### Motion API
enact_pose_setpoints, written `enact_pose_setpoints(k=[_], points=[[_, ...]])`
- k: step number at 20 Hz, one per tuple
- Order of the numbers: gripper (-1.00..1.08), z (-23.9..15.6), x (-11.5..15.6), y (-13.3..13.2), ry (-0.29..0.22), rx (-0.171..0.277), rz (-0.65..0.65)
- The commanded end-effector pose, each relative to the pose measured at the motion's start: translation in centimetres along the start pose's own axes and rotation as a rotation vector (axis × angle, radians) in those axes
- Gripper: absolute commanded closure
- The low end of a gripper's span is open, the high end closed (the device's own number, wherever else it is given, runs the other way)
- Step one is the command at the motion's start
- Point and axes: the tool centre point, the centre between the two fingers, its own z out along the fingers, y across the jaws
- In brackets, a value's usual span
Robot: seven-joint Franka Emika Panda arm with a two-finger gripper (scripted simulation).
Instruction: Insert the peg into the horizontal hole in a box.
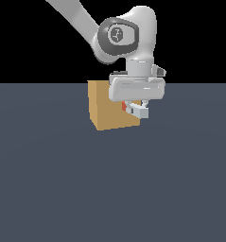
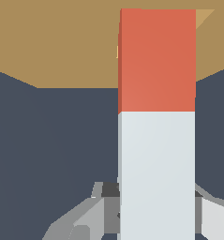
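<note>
Gripping: the peg (image 2: 156,140) is held by its pale whitish-grey half between the closed fingers of the claw (image 1: 135,108), with the orange-red half pointing away toward the box (image 1: 105,106).
Claw position: the claw is seen low beside the box's face on the exterior view's right, just above the surface (image 1: 109,189), which the box rests on.
Peg position: in the wrist view the orange-red tip is seen reaching the tan face; in the exterior view only a sliver of red shows against the box's front face. Whether the tip has entered is not shown.
Hole: the horizontal hole (image 2: 203,16) is suggested only by a brighter patch beside the peg's tip in the wrist view; its outline is mostly hidden by the peg.
Risk of jamming: if the square section is rotated or offset against the square opening, the tip is judged likely to catch on the rim and stall.
Risk of pushing: a misaligned push could be passed to the box, which may be slid along the surface.
Risk of slipping: with resistance at the tip, the peg could be forced back or tilted within the fingers.
Cause: little clearance is expected, and alignment cannot be checked from either view.
</note>
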Motion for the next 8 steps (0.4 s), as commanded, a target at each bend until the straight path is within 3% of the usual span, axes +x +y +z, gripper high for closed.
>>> enact_pose_setpoints(k=[1,8], points=[[1.08,-0.1,1.9,0.0,0.000,-0.003,0.000],[1.08,-0.2,4.0,0.2,-0.001,-0.003,0.000]])
